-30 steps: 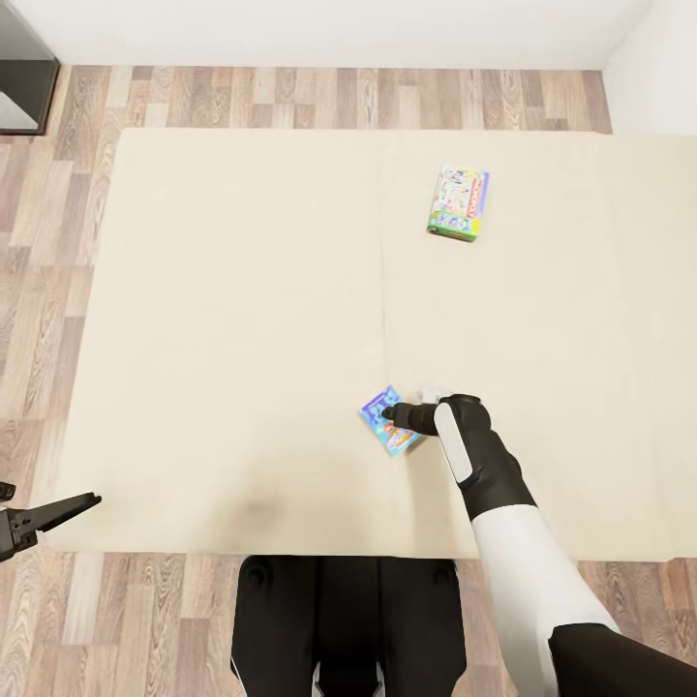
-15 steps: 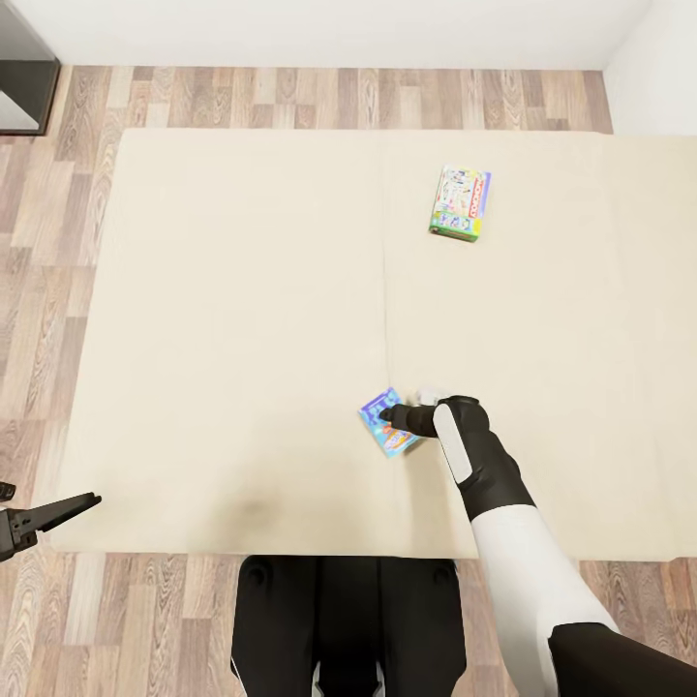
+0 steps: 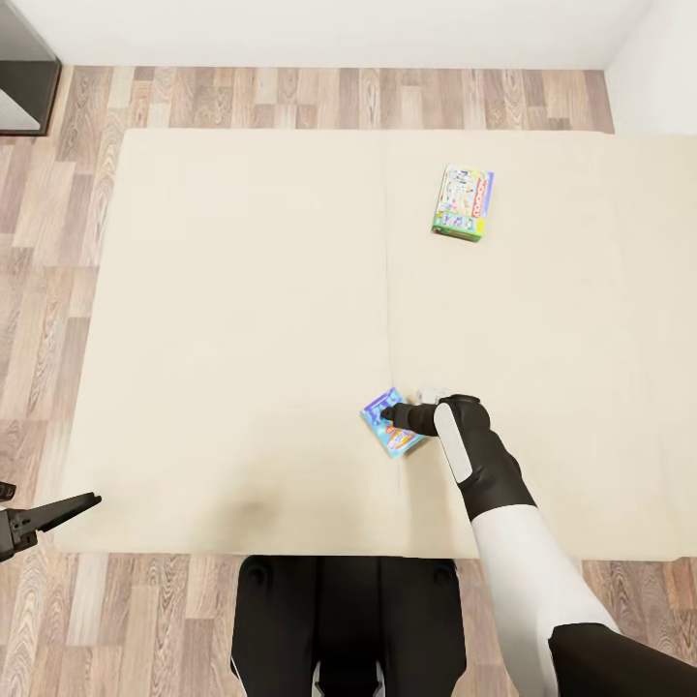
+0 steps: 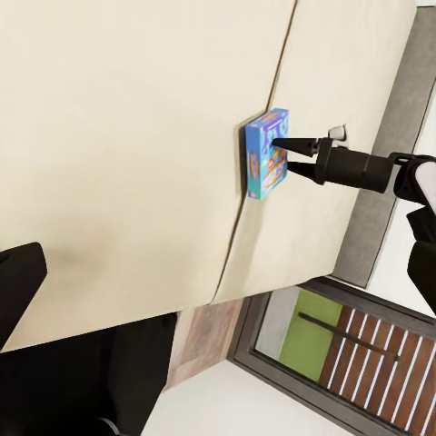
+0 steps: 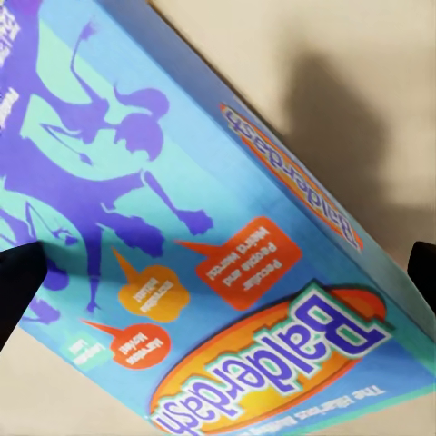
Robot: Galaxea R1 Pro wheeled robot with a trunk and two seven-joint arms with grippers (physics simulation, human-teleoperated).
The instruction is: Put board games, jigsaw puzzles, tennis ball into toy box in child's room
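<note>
Mattress (image 3: 242, 319), plain beige, fills most of the head view, with wood-plank floor (image 3: 48, 242) around it and a white wall (image 3: 329, 29) beyond the far edge. Two board games lie on the bed. The blue-purple game (image 3: 391, 422) sits near the robot's side, close to the seam down the middle of the mattress, turned at an angle to the bed's edges. Its cover reads "Balderdash" in the right wrist view (image 5: 209, 272), with purple figures and orange speech bubbles on blue. The green-edged game (image 3: 462, 202) lies well apart from it, further up the bed and a little to the right.

The right claw (image 3: 390, 415) reaches in low over the mattress, its dark fingers set at the blue-purple box. In the left wrist view the two pointed fingertips (image 4: 280, 143) stand parted, one at the top face of the box (image 4: 266, 154) and the other at its lower side, straddling the box's near edge. Whether they are already pressing on it I cannot tell; they look spread around it, not clenched.

The left claw (image 3: 85, 500) hangs off the near left corner of the bed, over the floor, holding nothing; its fingers stand wide apart, open.
</note>
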